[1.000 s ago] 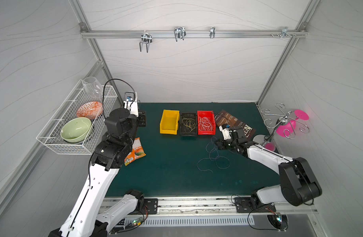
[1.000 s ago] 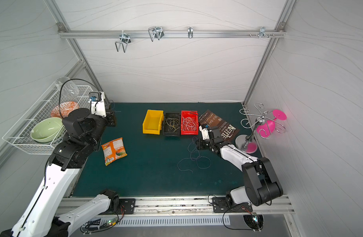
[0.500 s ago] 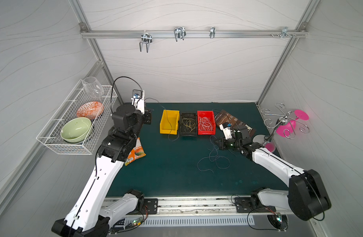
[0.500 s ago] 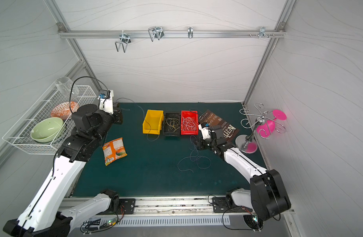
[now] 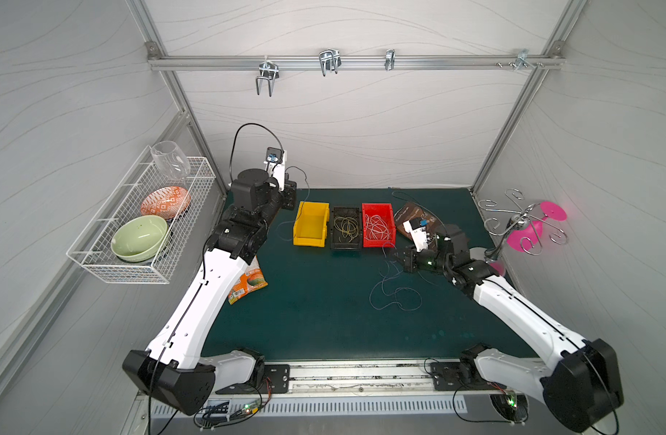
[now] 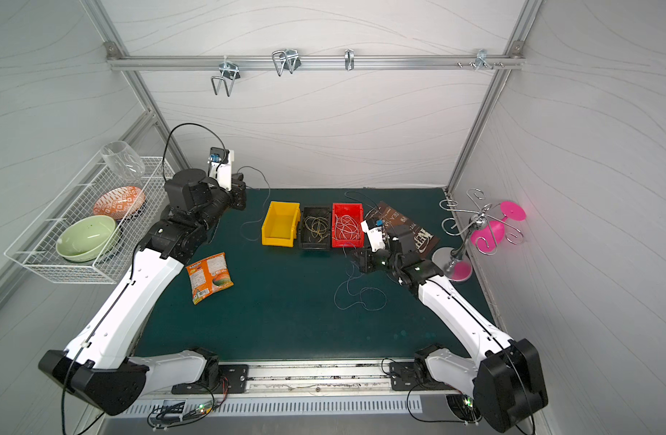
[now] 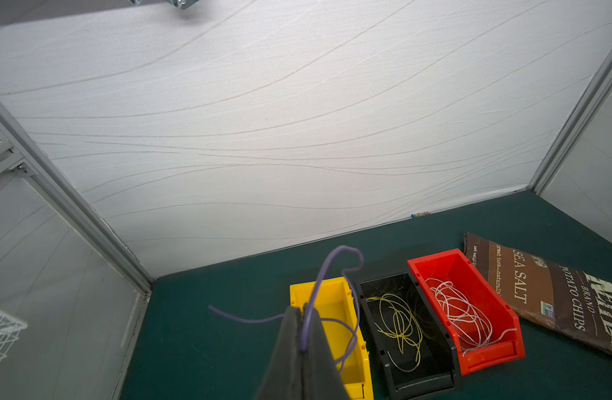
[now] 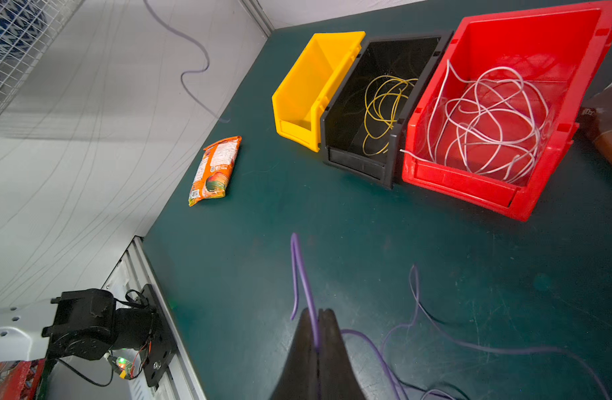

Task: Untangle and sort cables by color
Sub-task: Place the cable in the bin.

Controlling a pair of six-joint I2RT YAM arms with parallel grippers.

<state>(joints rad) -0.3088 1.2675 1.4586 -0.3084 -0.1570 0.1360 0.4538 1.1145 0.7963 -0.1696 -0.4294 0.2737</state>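
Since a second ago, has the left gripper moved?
Yes. In a top view the left gripper, shut on a purple cable, has swung rightward and up-frame, from well left of the yellow bin to beside its back left corner.

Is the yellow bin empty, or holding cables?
Empty. The yellow bin shows only its bare floor in both top views and the right wrist view; nothing lies inside.

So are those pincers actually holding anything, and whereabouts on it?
Yes. The left pincer pinches a purple cable partway along its length; the right pincer grips another purple cable near its free end.
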